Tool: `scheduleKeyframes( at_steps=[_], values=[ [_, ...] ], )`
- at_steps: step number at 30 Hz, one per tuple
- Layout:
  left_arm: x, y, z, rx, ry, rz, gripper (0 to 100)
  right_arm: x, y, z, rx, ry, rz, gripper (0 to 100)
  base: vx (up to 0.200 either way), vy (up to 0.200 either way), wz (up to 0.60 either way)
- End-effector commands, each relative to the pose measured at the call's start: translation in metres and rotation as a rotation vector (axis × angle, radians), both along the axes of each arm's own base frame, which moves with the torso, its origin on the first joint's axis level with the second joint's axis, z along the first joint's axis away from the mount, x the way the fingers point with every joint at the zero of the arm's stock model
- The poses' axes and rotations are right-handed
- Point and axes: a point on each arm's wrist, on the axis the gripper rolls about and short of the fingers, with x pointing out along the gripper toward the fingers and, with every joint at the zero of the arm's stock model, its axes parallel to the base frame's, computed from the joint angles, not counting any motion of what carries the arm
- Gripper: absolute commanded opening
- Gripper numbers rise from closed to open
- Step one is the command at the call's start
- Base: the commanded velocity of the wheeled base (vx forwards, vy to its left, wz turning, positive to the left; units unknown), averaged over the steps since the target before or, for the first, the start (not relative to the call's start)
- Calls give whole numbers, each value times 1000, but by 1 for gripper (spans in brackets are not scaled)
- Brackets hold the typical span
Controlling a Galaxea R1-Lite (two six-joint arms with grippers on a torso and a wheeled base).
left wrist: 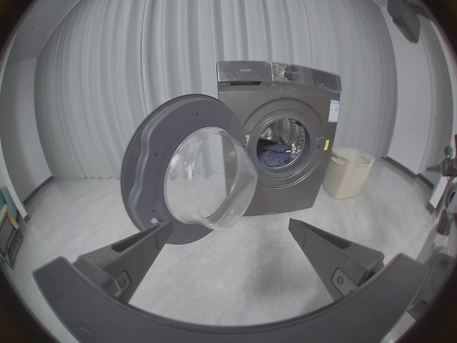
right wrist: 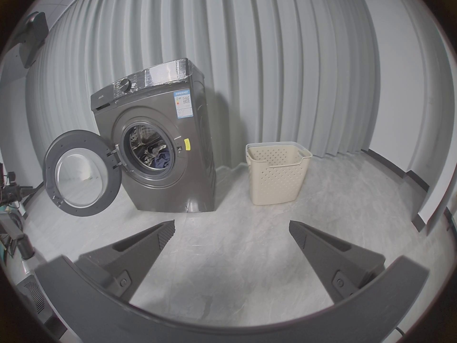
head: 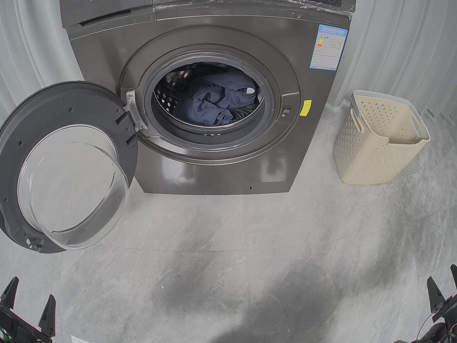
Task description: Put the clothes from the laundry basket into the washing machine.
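Left gripper (head: 31, 291) low at the near left edge of the head view, fingers spread wide, nothing between them. The left wrist view shows the same wide gap (left wrist: 228, 225). Right gripper (head: 442, 282) low at the near right edge, fingers also wide apart and holding nothing; same in its wrist view (right wrist: 231, 225). Both hang over the pale grey marbled tile floor (head: 238, 263), well apart from everything else.

Next out, on the robot's left: the round dark grey door with a clear bowl window (head: 66, 167), swung fully open on its hinge. It is nearer the left gripper than the right.

Behind it, straight ahead: the dark grey front-loading washing machine (head: 214, 177). The crumpled dark blue clothes (head: 214, 103) lie inside the steel drum (head: 166, 96), low and toward the back.

Ahead on the right: the cream perforated plastic laundry basket (head: 362, 153), upright on the floor, near the machine's right side but not touching. It lies forward and slightly inward from the right gripper, so the right arm is the nearer one. No cloth shows in the part of its inside that is visible; the very bottom is hard to see.

Judgement: loading looks done or nearly done. If the basket is empty, the open door is the next thing to handle, which would suit the left arm.

A pleated white curtain (head: 409, 34) hangs farthest back.
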Motion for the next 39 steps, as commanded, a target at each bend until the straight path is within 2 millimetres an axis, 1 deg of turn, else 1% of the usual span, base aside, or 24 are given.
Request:
scheduleKeyframes(
  at_steps=[1, 3, 4, 5, 6, 8, 9, 10, 13, 16, 18, 20, 22, 25, 26, 30, 34, 39],
  values=[
    [-6, -2, -9, 2, -36, 14, 100, -1, 0, -4, 7, -4, -79, 100, 0, 0, 0],
    [-6, -2, -9, -37, -38, 34, 100, -1, 0, -5, 0, 4, -128, 100, 0, 0, 0],
    [-6, -1, -10, -47, -37, 42, 100, -3, 1, -5, -11, -5, -202, 100, 0, 0, 0],
    [-6, -1, -10, -49, -37, 42, 100, -4, 3, -5, -12, -17, -232, 100, 0, 0, 0],
    [-6, -1, -10, -48, -39, 43, 100, -4, 4, -5, -13, -20, -220, 100, 0, 0, 0],
    [-6, -1, -10, -43, -40, 43, 100, -7, 5, -6, -26, -47, -116, 100, 0, 0, 0],
    [-6, -1, -10, -48, -40, 46, 100, -9, 6, -7, -41, -66, -32, 100, 0, 0, 0],
    [-6, -1, -9, -46, -42, 52, 100, -10, 6, -7, -47, -59, -23, 100, 0, 0, 0],
    [-7, -1, -9, -43, -34, 68, 100, -9, 6, -7, -58, -37, -28, 100, 0, 0, 0],
    [-6, -1, -9, -42, -40, 68, 100, -9, 6, -7, -109, -31, -14, 100, 0, 200, 0],
    [-6, -1, -10, -42, -37, 66, 100, -11, 6, -6, -105, -38, -16, 100, 0, 200, 0],
    [-6, -1, -9, -44, -41, 76, 100, -11, 6, -8, -11, -13, -50, 100, 0, 200, 0],
    [-6, 0, -9, -44, -41, 85, 100, -11, 6, -9, -7, -15, -48, 100, 0, 200, 0],
    [-6, -1, -9, -48, -41, 69, 100, -9, 8, -14, -85, -4, 73, 100, 0, 200, 0],
    [-6, -1, -9, -57, -41, 54, 100, -9, 9, -13, -95, -14, 93, 100, 0, 0, 0],
    [-6, -3, -14, -82, 8, -17, 100, -8, 9, -13, -98, -19, 79, 100, 0, 0, 0],
    [-6, -3, -14, -72, 8, -16, 100, -8, 9, -13, -95, -20, 80, 100, 0, 0, 0],
    [-6, -3, -14, -72, 8, -14, 100, -8, 9, -13, -95, -21, 80, 100, 0, 200, 0]
  ],
)
